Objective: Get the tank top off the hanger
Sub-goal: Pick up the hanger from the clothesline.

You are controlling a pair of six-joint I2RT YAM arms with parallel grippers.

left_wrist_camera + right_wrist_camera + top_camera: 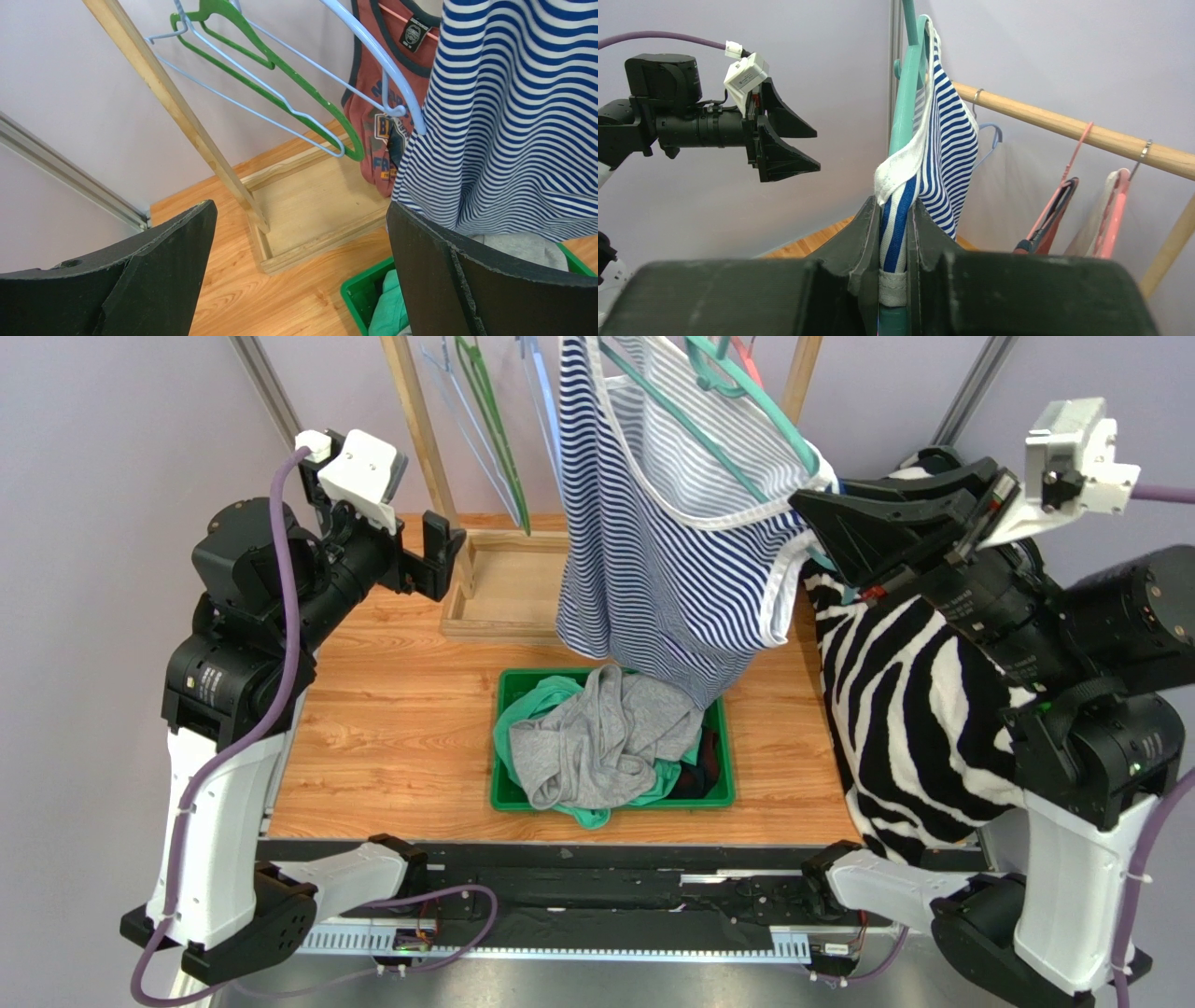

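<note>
1. Tank top (659, 546): one, blue-and-white striped. It hangs on one teal hanger (793, 437) held up off the wooden rail (1053, 126) by the right gripper, with its hem reaching down to the bin (498, 770).
2. Handling (judged): light, limp, stretchy cloth that will drape and cling, not slide off cleanly. Best taken at the white-trimmed strap or armhole and peeled over the hanger's shoulder.
3. Right gripper (896, 210): fingers pressed together on the trimmed strap edge, right over the hanger. The hanger is also pinched.
4. Left gripper (298, 217): fingers spread, holding nothing, apart from the top.
5. Also counted: one bin of clothes, one red top (382, 91), and at least three bare hangers (281, 66).
</note>
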